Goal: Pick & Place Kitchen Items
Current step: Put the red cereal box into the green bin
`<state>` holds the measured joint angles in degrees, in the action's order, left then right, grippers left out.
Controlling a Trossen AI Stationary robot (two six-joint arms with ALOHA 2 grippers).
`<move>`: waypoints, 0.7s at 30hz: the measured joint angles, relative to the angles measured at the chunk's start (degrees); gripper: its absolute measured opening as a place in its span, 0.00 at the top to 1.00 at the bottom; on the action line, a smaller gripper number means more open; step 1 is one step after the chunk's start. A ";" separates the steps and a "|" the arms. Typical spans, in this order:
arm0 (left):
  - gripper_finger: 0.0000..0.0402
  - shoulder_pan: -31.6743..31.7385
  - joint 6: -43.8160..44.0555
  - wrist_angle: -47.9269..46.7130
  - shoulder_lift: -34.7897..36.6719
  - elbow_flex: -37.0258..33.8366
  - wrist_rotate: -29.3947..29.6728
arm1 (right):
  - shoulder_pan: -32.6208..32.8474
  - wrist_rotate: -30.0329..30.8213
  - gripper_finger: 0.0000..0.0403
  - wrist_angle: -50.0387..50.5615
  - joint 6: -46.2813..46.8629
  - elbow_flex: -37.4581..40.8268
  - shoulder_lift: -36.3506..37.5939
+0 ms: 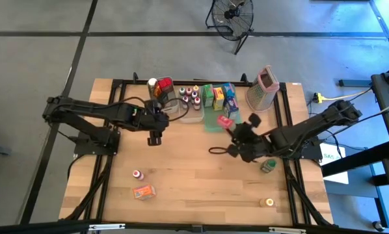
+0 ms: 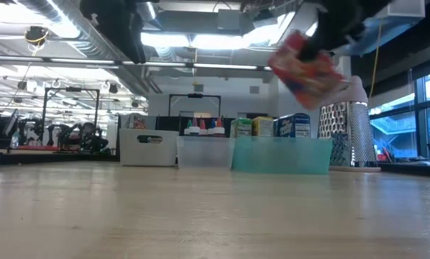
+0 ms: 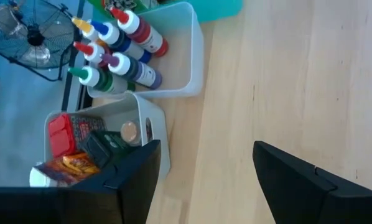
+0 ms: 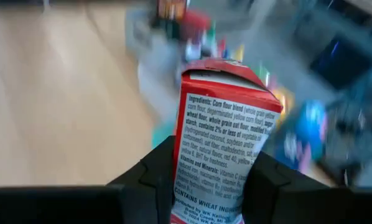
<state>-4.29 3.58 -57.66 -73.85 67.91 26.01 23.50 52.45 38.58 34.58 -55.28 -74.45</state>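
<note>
My right gripper [image 1: 233, 130] is shut on a small red carton [image 4: 226, 118] with a white ingredients panel and hangs over the table's middle right, just in front of the green tray [image 1: 212, 127]. In the low view the carton [image 2: 306, 70] is high in the air and tilted. My left gripper [image 1: 154, 138] is open, with nothing between its fingers [image 3: 133, 180]. It hovers in front of two bins, a clear one holding coloured-cap bottles [image 3: 120, 46] and a white one holding packets [image 3: 80, 149]. My right gripper pinches the carton's lower part [image 4: 201, 177] between its two fingers, one on each side of the white printed panel. The fingers come from the table's right side, slanting down. The carton's gabled top points away from the gripper. The carton is lifted clear and tilted.
A metal grater with a pink top [image 1: 265, 88] stands at the back right. Loose on the table lie a small bottle [image 1: 137, 174], an orange packet [image 1: 144, 192], a green-capped jar [image 1: 267, 166] and a small jar [image 1: 268, 202]. A black cord loop [image 1: 217, 151] lies near my right gripper.
</note>
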 joint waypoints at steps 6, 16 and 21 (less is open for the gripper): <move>0.37 -0.60 2.68 0.05 1.28 -0.06 0.01 | -1.74 13.34 0.67 -21.88 -6.72 7.08 -2.29; 0.37 -1.73 3.22 2.83 1.62 -0.08 0.04 | -4.08 28.56 0.67 -37.38 -1.20 14.74 -9.54; 0.37 -1.73 3.26 4.28 1.62 -0.08 0.04 | -6.00 28.53 0.67 -43.45 -3.50 14.79 -13.65</move>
<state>-6.02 6.85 -53.38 -72.23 67.83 26.04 17.50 80.98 -4.87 31.08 -40.49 -88.10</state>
